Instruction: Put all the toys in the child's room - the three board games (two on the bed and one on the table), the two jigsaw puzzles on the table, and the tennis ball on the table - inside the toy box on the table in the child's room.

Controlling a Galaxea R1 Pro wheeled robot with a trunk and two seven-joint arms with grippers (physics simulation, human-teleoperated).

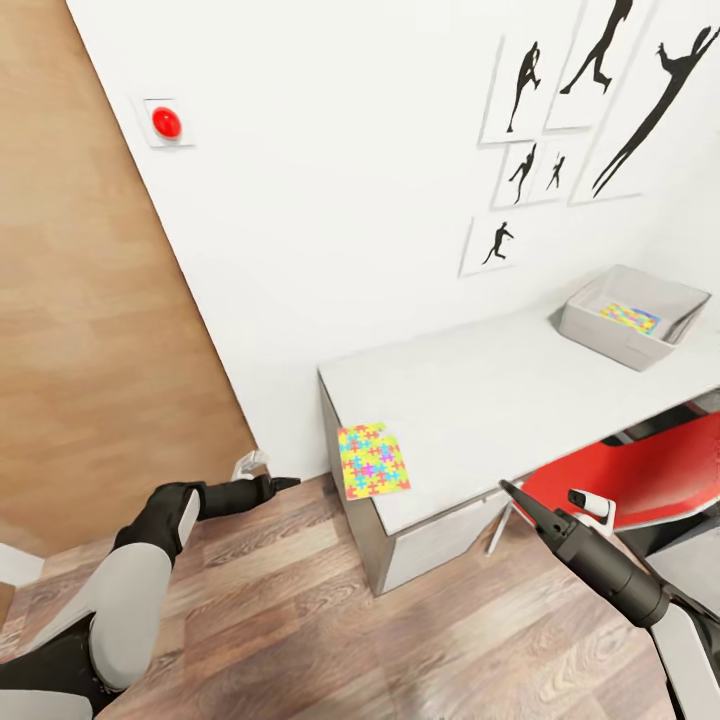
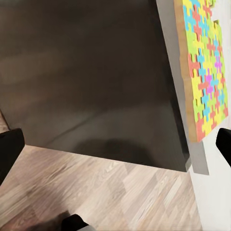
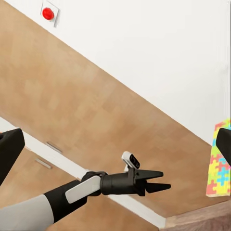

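Note:
A jigsaw puzzle (image 1: 373, 460) lies flat at the near left corner of the table (image 1: 480, 390); it also shows in the left wrist view (image 2: 204, 72) and the right wrist view (image 3: 220, 163). At the table's far right stands the toy box (image 1: 610, 340) with a second jigsaw puzzle (image 1: 630, 318) inside. My left gripper (image 1: 290, 484) hovers open over the floor, just left of the table corner and below the top's level, holding nothing; it appears again in the right wrist view (image 3: 163, 179). My right gripper (image 1: 510, 490) is open and empty in front of the table's edge.
A red chair (image 1: 640, 480) is tucked under the table beside my right arm. A wooden door (image 1: 90, 300) and a red wall button (image 1: 166, 122) are to the left. Framed silhouette pictures (image 1: 560, 110) hang above the table. Wood floor (image 1: 300, 600) lies in front.

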